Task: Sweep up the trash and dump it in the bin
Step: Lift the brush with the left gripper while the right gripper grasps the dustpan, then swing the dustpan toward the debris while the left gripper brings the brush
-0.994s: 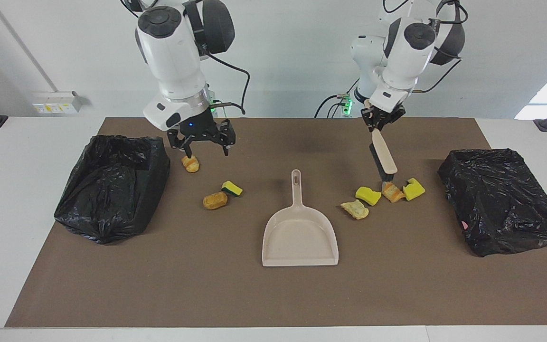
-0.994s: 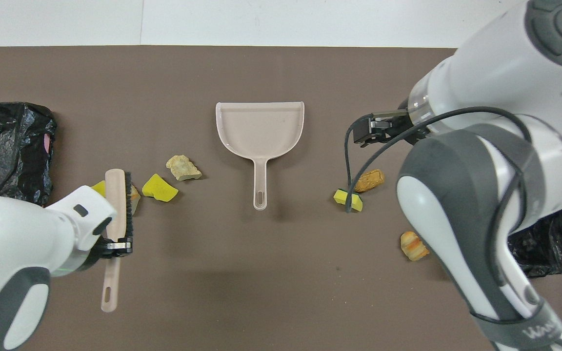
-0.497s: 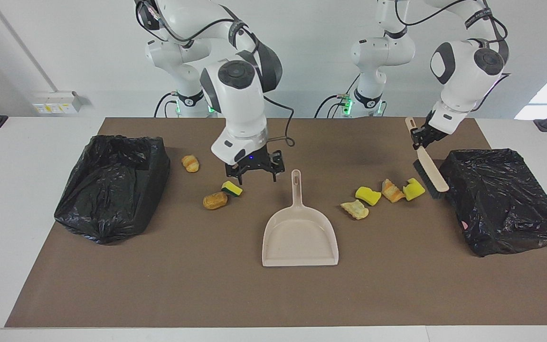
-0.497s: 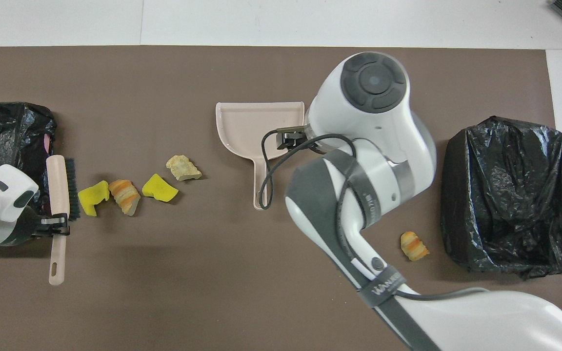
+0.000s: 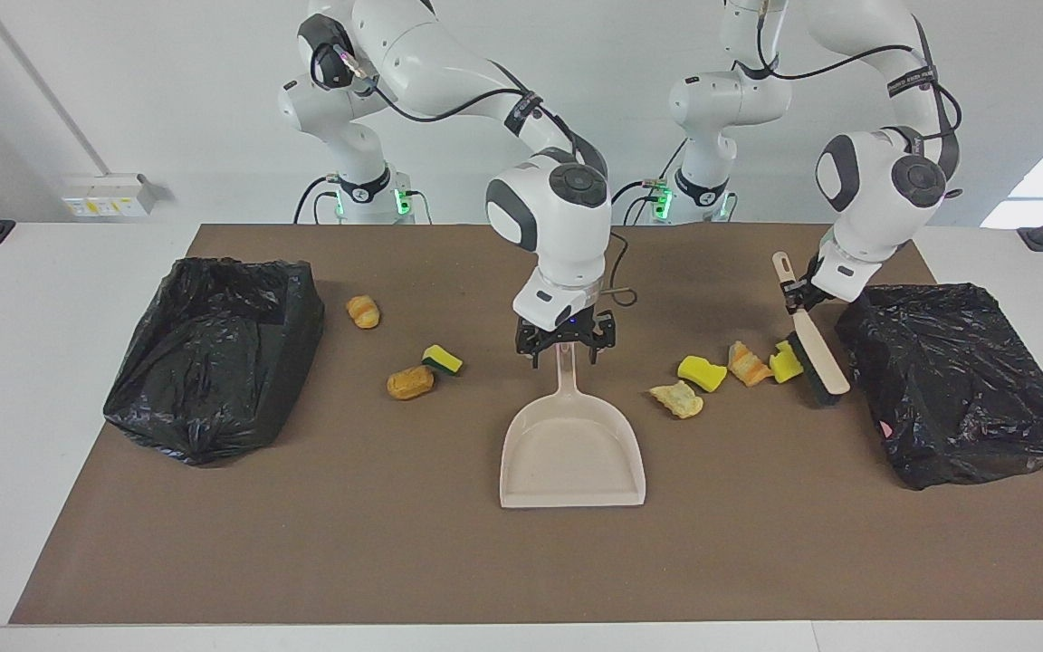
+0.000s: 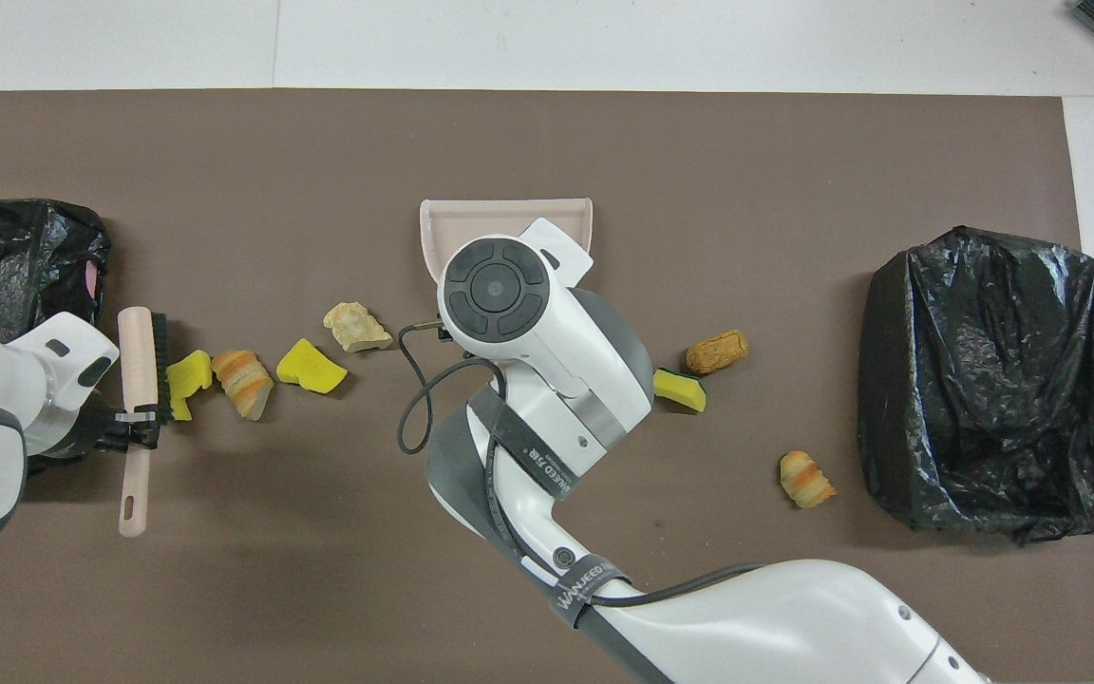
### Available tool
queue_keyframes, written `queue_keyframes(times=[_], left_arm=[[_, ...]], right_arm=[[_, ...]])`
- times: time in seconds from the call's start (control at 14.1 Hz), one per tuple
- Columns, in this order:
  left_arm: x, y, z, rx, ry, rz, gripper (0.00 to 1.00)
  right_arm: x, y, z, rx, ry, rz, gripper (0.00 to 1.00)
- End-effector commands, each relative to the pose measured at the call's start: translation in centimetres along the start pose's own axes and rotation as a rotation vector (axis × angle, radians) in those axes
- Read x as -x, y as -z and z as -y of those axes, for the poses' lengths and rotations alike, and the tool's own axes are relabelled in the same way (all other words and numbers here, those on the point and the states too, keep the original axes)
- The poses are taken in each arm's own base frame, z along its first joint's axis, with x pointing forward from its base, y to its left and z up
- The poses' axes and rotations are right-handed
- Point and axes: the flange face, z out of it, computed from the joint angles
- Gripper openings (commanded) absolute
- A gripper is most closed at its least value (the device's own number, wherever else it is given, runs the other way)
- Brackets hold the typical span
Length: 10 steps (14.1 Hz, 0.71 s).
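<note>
A white table (image 5: 60,362) stands against a pale wall and carries a brown rectangular mat (image 5: 395,561) that covers most of its top. A black-bagged bin (image 5: 209,353) sits at the right arm's end of the mat, and a second black-bagged bin (image 5: 956,380) sits at the left arm's end. The strip of mat farthest from the robots is bare across its full width, as is the strip nearest the robots between the two arm bases.

A beige plastic dustpan (image 5: 573,448) lies at mid-mat, its handle pointing toward the robots. The right claw (image 5: 565,347) is still above the top of that handle with its fingers spread to either side; a closed grip is not shown.

The left claw (image 5: 796,299) is clenched on the handle of a beige brush with black bristles (image 5: 817,358), held tilted, with the bristle end down at the mat beside the nearer bin.

The trash lies in two groups. Between the brush and the dustpan: a yellow sponge chunk (image 5: 786,362) touching the bristles, a striped croissant piece (image 5: 746,364), a second yellow sponge chunk (image 5: 701,372) and a pale bread piece (image 5: 677,399). Toward the right arm's end: a green-faced yellow sponge (image 5: 442,359), a golden-brown bread roll (image 5: 410,383) and a small croissant piece (image 5: 363,311) near the bin.
</note>
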Motion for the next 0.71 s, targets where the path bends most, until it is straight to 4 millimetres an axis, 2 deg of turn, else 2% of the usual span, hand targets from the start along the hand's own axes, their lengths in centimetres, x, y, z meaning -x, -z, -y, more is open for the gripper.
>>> queue_keyframes(times=[0.0,0.07,0.28,0.35,0.5,0.57,0.64], left_arm=[[0.9,-0.2,-2.3,-0.025,-0.014,-0.008,0.0],[0.9,-0.1,-3.0,-0.027,-0.028,-0.011,0.0],[1.2,0.0,-4.7,-0.026,-0.056,-0.001,0.0],[1.0,0.5,-4.8,-0.022,-0.057,-0.003,0.0],[-0.5,5.4,-3.6,0.016,-0.027,-0.058,0.0],[-2.0,7.9,-1.5,0.035,0.012,-0.051,0.0],[-3.3,8.4,-0.3,0.037,0.018,-0.037,0.0]], right_arm=[[1.3,-1.8,0.2,0.001,-0.013,-0.022,0.84],[1.3,-2.5,-0.3,-0.004,-0.017,-0.021,0.84],[2.1,-3.6,-0.2,-0.001,-0.02,-0.013,0.83],[2.3,-3.6,-0.3,0.003,-0.02,-0.008,0.77],[2.9,-3.6,-0.3,0.013,-0.012,0.003,0.55],[3.2,-3.5,0.0,0.019,-0.006,0.011,0.37],[3.3,-3.4,-0.1,0.027,0.0,0.018,0.16]])
